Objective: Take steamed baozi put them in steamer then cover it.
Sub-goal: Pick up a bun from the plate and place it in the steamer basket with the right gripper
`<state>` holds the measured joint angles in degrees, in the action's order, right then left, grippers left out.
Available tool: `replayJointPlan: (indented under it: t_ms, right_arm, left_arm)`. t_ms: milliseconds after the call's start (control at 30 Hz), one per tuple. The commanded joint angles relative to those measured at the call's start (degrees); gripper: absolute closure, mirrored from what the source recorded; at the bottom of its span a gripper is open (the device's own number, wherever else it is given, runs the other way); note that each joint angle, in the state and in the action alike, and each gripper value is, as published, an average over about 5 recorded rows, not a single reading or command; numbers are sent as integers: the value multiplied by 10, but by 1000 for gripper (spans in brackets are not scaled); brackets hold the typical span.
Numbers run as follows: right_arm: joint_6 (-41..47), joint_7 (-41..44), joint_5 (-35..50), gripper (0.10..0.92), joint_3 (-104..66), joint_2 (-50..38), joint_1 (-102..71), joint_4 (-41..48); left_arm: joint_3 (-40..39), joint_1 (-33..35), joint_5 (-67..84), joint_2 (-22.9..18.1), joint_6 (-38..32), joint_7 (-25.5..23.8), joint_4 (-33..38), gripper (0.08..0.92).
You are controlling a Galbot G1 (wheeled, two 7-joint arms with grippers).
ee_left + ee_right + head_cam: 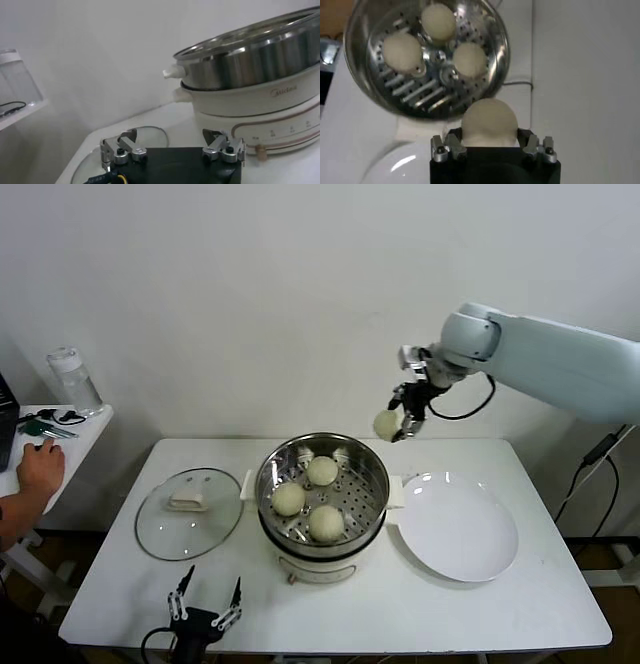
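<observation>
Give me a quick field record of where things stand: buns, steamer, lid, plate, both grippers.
buns in steamer: three, on the perforated tray of the steamer
fourth bun: fourth bun held in the air, above and behind the steamer's rim
right gripper: right gripper shut on the fourth bun
left gripper: left gripper open, low at the table's front edge, holding nothing
cover: cover flat on the table, left of the steamer
plate: plate right of the steamer, nothing on it
</observation>
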<state>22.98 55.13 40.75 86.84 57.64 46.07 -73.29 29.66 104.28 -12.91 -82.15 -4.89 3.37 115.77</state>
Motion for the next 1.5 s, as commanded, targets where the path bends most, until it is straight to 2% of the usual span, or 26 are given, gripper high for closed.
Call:
replayJointPlan:
  t_ms: [33, 367, 967, 1233, 1500]
  right_arm:
    - [63, -62, 98, 322, 64, 69, 35, -70]
    - [77, -85, 78, 321, 86, 112, -28, -43]
    - [67, -73, 26, 321, 89, 109, -74, -5]
    - [64, -66, 32, 211, 75, 100, -63, -9]
    - [50, -45, 40, 202, 52, 54, -21, -34]
  left_arm:
    - [-1, 2, 2, 3, -3, 0, 1, 177]
    - [4, 1, 11, 11, -4, 1, 1, 177]
    - [12, -8, 22, 18, -1, 0, -9, 177]
    - [12, -9, 21, 20, 0, 0, -8, 177]
    - [12, -6, 21, 21, -1, 0, -6, 177]
